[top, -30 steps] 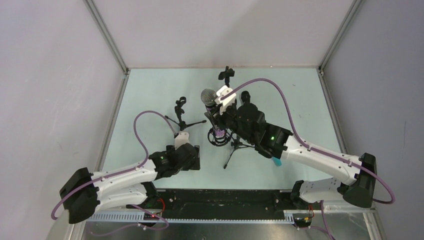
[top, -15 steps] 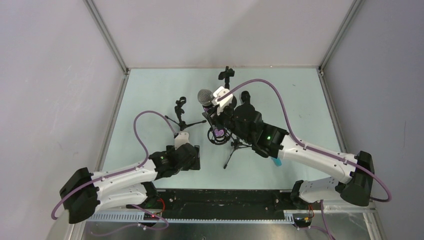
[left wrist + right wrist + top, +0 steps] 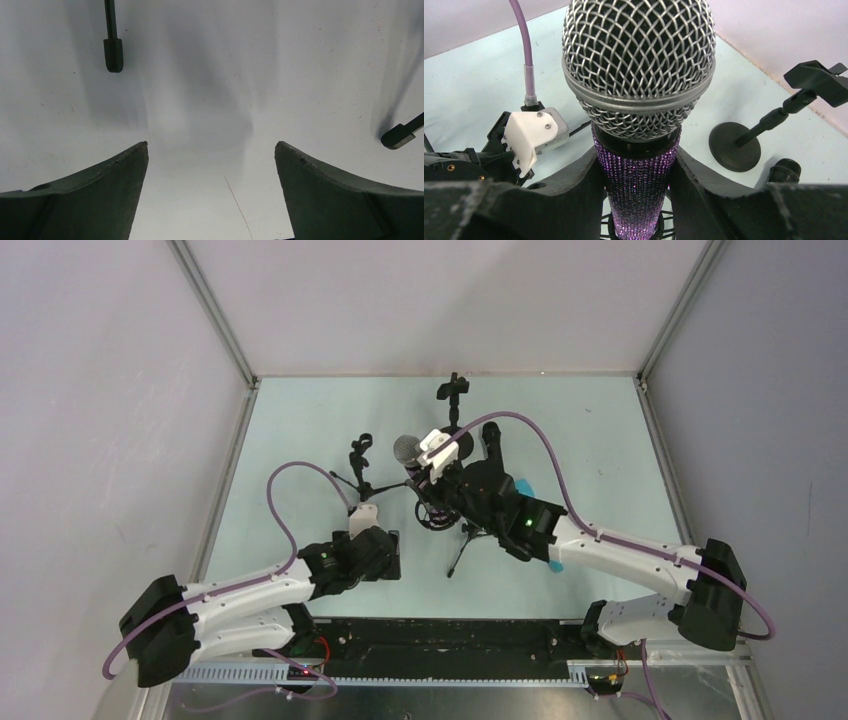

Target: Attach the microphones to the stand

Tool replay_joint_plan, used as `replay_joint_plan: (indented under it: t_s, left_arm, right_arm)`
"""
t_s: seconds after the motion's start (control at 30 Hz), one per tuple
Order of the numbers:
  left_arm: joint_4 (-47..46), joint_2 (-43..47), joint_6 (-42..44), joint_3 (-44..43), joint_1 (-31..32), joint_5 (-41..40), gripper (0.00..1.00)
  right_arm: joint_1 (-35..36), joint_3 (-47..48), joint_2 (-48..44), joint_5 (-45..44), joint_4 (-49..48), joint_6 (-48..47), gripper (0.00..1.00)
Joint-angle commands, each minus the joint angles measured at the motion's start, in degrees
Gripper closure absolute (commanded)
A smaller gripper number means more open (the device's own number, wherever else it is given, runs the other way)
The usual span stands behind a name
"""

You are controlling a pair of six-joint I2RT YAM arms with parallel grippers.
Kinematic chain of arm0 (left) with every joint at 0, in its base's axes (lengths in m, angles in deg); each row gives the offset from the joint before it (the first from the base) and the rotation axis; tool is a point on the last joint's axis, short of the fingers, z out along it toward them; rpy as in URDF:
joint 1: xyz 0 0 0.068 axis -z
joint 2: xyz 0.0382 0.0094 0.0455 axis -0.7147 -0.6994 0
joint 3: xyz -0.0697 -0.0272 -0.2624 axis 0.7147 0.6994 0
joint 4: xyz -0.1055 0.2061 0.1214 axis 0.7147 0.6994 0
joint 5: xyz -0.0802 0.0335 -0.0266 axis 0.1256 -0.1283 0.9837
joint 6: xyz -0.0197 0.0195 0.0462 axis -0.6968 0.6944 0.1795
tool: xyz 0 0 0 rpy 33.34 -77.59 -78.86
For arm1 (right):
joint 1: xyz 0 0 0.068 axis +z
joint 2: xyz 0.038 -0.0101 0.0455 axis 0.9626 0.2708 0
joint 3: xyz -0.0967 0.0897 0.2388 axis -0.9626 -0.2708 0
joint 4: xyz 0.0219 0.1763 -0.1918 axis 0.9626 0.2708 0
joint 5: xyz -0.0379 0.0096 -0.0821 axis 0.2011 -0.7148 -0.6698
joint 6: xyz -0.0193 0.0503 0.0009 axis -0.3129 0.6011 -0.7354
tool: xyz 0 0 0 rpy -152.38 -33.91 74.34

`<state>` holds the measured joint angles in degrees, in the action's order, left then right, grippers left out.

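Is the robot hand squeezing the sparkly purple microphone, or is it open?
Squeezing. The right gripper is shut on the purple microphone: both fingers press against its glittery body, with no gap on either side.

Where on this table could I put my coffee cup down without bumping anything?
The table's far left corner, beyond the left stand, is bare; so is the far right side, past the right arm. The centre is crowded: the ring stand and the right gripper holding the purple microphone.

Bright, even light; soft shadows; left wrist view is sharp.
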<state>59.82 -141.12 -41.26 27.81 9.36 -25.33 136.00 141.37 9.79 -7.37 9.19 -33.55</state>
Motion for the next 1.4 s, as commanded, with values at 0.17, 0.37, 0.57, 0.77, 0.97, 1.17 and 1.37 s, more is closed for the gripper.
replay_joint_plan:
  t_s: [0.17,0.37,0.57,0.77,0.97,1.17,1.37]
  left_arm:
    - [-0.68,0.23,-1.36,0.08,-0.31,0.27,0.00]
    - [-0.67,0.27,-1.45,0.05,-0.30,0.18,0.00]
    - [-0.64,1.01,-0.74,-0.76,-0.31,0.20,0.00]
    - [-0.67,4.76,0.45,-1.58,-0.31,-0.50,0.00]
    - [-0.70,11.90,1.15,-1.14,-0.29,-2.08,0.00]
    - [-0.65,18.20,1.18,0.27,-0.30,-2.53,0.00]
    - [-0.68,19.99,0.31,1.09,-0.31,-2.22,0.00]
  right_arm:
    - [0.20,-4.09,-0.43,-0.16,-9.66,-0.43,1.00]
    - [0.25,-7.13,-0.61,-0.36,-13.06,-0.21,1.00]
    - [0.28,-11.57,-0.69,-0.23,-18.12,-0.70,1.00]
    - [0.25,-15.92,-0.80,-0.47,-22.15,-0.23,1.00]
    - [0.24,-18.28,-0.37,-1.19,-23.81,0.58,1.00]
    - [0.40,-18.47,-2.23,0.96,-24.05,1.81,0.85]
    - [0.43,-18.47,-4.06,2.50,-23.27,1.70,0.24]
